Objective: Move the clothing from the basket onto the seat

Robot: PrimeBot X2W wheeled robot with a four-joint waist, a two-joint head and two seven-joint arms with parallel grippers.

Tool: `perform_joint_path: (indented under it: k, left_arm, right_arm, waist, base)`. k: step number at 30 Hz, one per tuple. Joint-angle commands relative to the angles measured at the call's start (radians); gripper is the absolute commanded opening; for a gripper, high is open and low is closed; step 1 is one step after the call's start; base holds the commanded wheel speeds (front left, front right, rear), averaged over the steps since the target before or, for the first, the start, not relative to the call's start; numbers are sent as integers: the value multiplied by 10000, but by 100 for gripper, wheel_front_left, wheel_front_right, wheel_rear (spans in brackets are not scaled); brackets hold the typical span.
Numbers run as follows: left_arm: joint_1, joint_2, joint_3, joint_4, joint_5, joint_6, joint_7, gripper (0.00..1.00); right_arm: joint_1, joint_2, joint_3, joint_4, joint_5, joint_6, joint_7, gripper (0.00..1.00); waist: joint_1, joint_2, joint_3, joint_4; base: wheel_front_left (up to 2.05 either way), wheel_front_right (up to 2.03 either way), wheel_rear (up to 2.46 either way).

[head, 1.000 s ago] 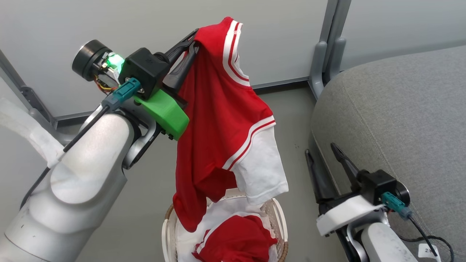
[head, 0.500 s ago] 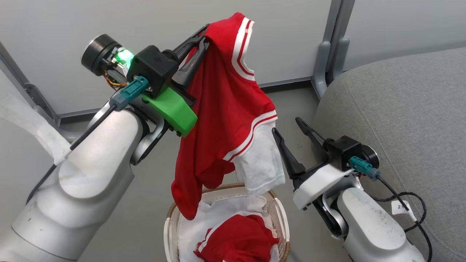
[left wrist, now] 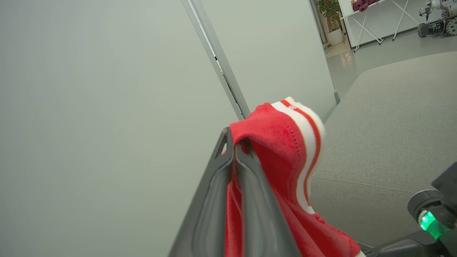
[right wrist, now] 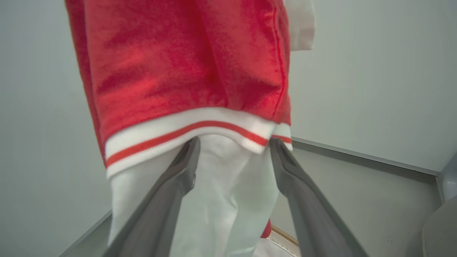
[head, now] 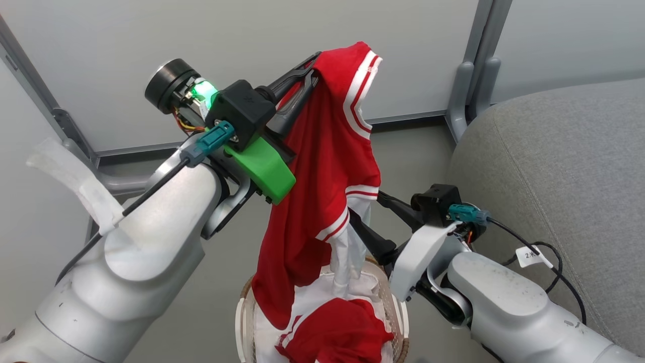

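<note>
My left gripper (head: 308, 75) is raised and shut on the top edge of a red garment with white trim (head: 322, 166), which hangs down over the basket (head: 245, 322). In the left wrist view the fingers (left wrist: 246, 185) pinch the red cloth (left wrist: 282, 142). My right gripper (head: 364, 209) is open beside the garment's white sleeve (head: 347, 257). In the right wrist view its gripper (right wrist: 234, 146) straddles that sleeve (right wrist: 228, 192) just below the striped hem, fingers apart. More red and white clothing (head: 332, 333) lies in the basket. The grey seat (head: 554, 166) is at the right.
Pale wall panels with grey posts (head: 478, 75) stand behind, above a grey floor (head: 403, 146). A black cable with a white tag (head: 529, 254) hangs off my right arm next to the seat. A strip of white tape (head: 70, 176) sticks out at the left.
My right arm has swung left from beside the seat to the hanging garment, and its open fingers now sit either side of the white sleeve. The left gripper still holds the garment.
</note>
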Motion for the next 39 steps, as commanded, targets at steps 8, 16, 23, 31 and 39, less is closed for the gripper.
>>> perform_joint_path:
  k: [8,16,23,31,39]
  left_arm:
    - [-43,-49,-103,-69,-196,-3,-134,0]
    - [298,151,48,164,-337,218,-176,0]
    - [598,480,285,535,-592,425,-283,0]
    - [1171,728,599,793,-1020,686,-464,87]
    - [2159,593,612,870,-1471,784,-910,100]
  right_arm:
    - [-1183,29,1099,372,690,-10,-101,31]
    - [-1135,218,537,329,66,-10,-108,0]
    - [-802,95,-132,150,-452,-10,-109,0]
    - [-610,-181,-1049,-180,-996,-10,-110,0]
    - [-490,-543,-2281,-600,-1577,-10,-111,0]
  waist:
    - [0,0,-54,116]
    - [0,0,-83,186]
    - [0,0,-80,76]
    - [0,0,-7,-79]
    - [0,0,83,-198]
  base:
    - [0,0,0]
    - [0,0,0]
    - [0,0,0]
    - [0,0,0]
    - [0,0,0]
